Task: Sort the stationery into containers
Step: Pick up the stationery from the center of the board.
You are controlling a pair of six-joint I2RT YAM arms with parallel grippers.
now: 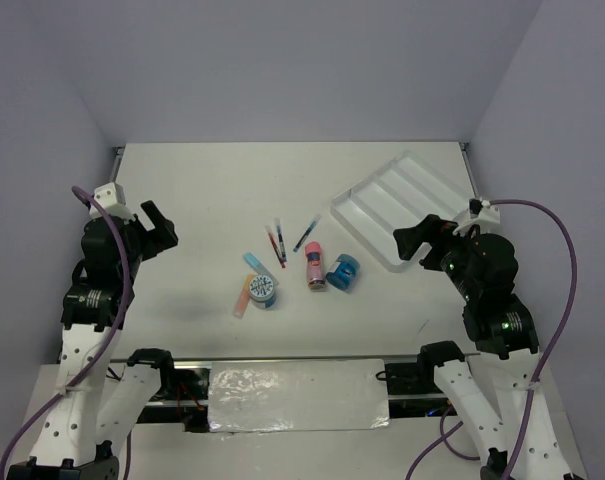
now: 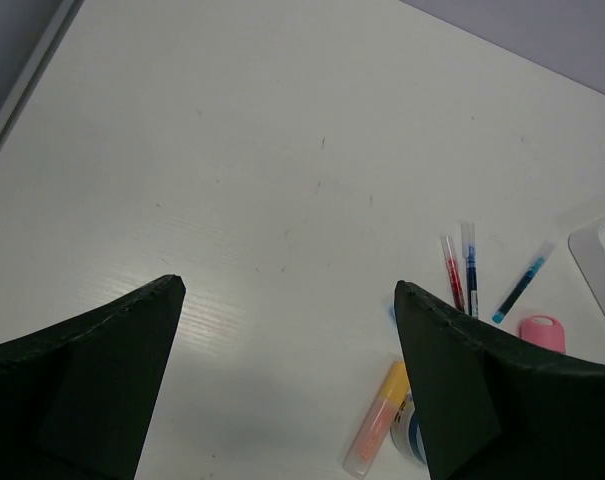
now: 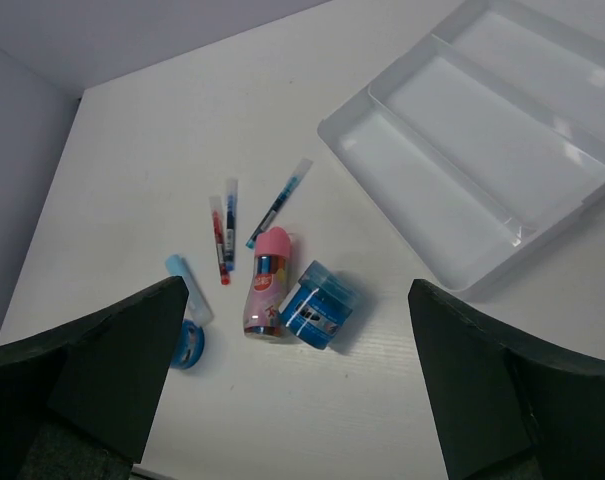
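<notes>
The stationery lies in a cluster mid-table: three thin pens [image 1: 275, 243], a pink tube [image 1: 315, 265], a blue jar [image 1: 344, 272] on its side, a second blue jar [image 1: 263, 289] with a patterned lid, a light-blue bar [image 1: 253, 262] and an orange bar [image 1: 244, 297]. The white divided tray [image 1: 402, 205] sits at the back right with nothing in it. My left gripper [image 1: 160, 232] hovers open to the left of the cluster. My right gripper [image 1: 417, 240] hovers open by the tray's near corner. In the right wrist view the tube [image 3: 267, 280] and jar [image 3: 319, 305] lie ahead of my open right gripper [image 3: 298, 283].
Grey walls close in the table on three sides. A metal rail with a taped strip [image 1: 297, 395] runs along the near edge between the arm bases. In the left wrist view the orange bar [image 2: 377, 420] lies just inside the right finger [image 2: 452, 380].
</notes>
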